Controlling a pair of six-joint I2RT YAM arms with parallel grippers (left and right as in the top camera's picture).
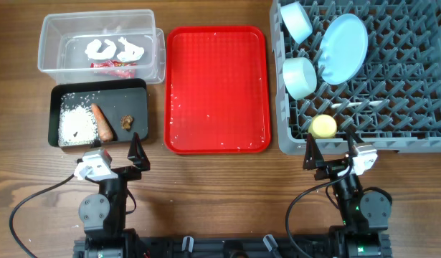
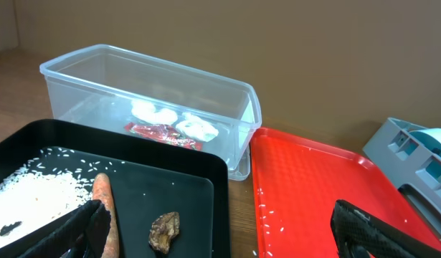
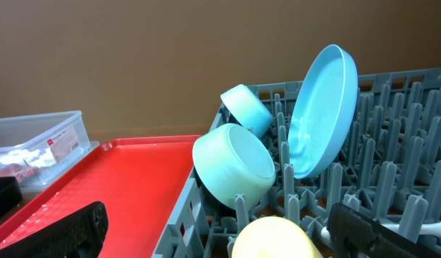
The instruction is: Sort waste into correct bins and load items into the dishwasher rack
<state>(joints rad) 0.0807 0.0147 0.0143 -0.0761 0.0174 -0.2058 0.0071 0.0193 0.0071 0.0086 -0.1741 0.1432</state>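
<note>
Since plate (image 1: 345, 47), bowls (image 1: 300, 77) and cup (image 1: 323, 127) lean propped on edge in the rack (image 1: 363, 145) just ahead of the right gripper (image 1: 331, 147), and paper (image 1: 116, 49) and wrappers (image 1: 116, 66) lie in the tub (image 1: 48, 61) beyond the black tray (image 1: 141, 107) of rice (image 1: 77, 122), carrot (image 1: 102, 122) and lump (image 1: 126, 122) before the left gripper (image 1: 112, 152), both grippers hang wide open, empty; little seems left to move.

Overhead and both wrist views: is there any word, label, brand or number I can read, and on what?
No text is legible in any view.
Red patch with pale print at the end wall of the clear plastic tub, sticker or wrapper unclear: too blurred to read.
Red-and-white wrappers inside the tub: print too small to read.
Flat red serving tray, grey plastic dishwasher rack, shallow black tray: no markings visible.
</note>
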